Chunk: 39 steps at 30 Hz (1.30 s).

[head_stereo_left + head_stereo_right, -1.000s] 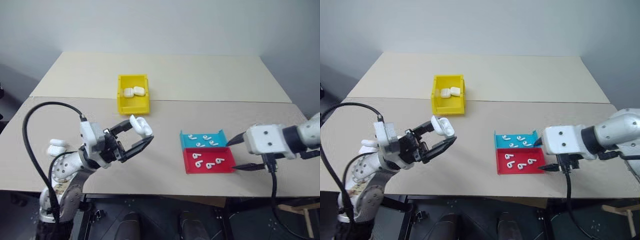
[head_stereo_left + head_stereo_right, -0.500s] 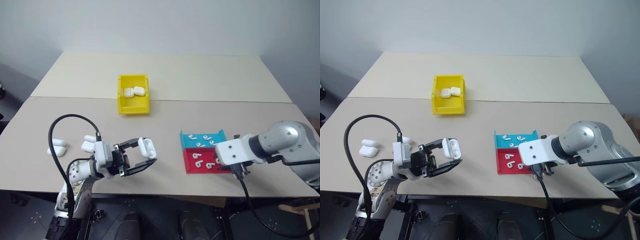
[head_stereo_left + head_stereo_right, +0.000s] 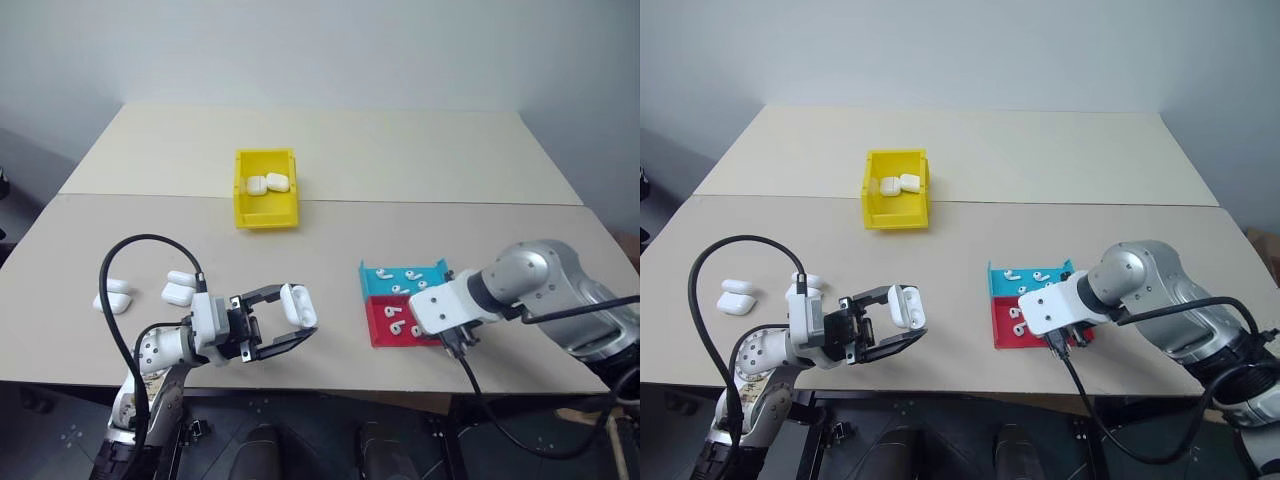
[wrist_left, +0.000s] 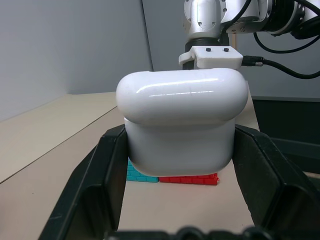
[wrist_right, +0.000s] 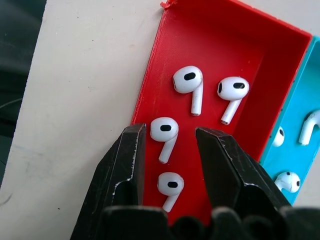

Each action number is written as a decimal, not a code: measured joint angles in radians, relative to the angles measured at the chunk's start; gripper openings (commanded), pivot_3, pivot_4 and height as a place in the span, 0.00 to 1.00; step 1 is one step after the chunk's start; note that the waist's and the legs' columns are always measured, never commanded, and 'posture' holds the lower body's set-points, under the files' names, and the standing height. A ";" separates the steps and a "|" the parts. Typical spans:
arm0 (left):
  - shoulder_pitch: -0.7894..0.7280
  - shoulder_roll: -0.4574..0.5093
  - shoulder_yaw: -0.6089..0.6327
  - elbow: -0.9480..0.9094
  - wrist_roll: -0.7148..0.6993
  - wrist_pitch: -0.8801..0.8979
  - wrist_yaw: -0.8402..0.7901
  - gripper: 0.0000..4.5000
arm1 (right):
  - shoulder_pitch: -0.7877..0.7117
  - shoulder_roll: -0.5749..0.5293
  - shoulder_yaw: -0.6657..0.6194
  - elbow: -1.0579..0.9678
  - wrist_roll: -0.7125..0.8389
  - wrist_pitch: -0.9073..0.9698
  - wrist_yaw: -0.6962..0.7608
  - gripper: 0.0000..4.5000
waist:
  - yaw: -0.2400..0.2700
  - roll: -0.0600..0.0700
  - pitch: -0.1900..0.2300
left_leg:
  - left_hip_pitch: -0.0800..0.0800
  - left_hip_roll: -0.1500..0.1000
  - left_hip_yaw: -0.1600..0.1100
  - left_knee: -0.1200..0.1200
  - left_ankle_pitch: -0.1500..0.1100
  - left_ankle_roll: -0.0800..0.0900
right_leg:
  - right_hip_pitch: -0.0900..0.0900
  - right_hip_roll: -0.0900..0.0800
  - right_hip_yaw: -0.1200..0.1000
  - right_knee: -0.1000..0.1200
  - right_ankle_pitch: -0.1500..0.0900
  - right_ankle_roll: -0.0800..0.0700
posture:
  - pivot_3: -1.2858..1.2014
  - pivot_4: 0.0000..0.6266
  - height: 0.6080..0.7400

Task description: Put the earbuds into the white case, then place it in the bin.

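My left gripper is shut on a white case, held upright above the table near its front left edge. My right gripper points down into the red tray, open, with its fingertips on either side of one earbud. Several more earbuds lie in that tray. The yellow bin stands far back on the left with two cases inside.
A blue tray with several earbuds adjoins the red tray on its far side. Loose white cases lie on the table to the left of my left arm. A seam crosses the table under the bin.
My right gripper has come down and leftward over the red tray and its jaws have narrowed. My left gripper has sunk a little with the case.
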 measured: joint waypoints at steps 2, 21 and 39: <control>0.003 0.003 0.000 -0.004 0.000 0.000 0.006 0.62 | -0.003 0.005 0.000 0.003 -0.006 -0.009 0.009 0.44 | 0.000 0.000 0.000 | 0.000 0.000 0.000 0.000 0.000 0.000 | 0.000 0.000 0.000 0.000 0.000 0.000 | 0.52 0.24 1.00; 0.014 0.035 -0.013 -0.033 0.000 0.020 0.043 0.62 | -0.016 0.076 0.039 0.111 -0.096 -0.080 0.029 0.44 | 0.000 0.000 0.000 | 0.000 0.000 0.000 0.000 0.000 0.000 | 0.000 0.000 0.000 0.000 0.000 0.000 | 0.52 0.24 1.00; 0.013 0.046 -0.015 -0.048 0.005 0.035 0.067 0.62 | -0.016 0.082 0.038 0.124 -0.137 -0.125 0.027 0.25 | 0.000 0.000 0.000 | 0.000 0.000 0.000 0.000 0.000 0.000 | 0.000 0.000 0.000 0.000 0.000 0.000 | 0.52 0.24 1.00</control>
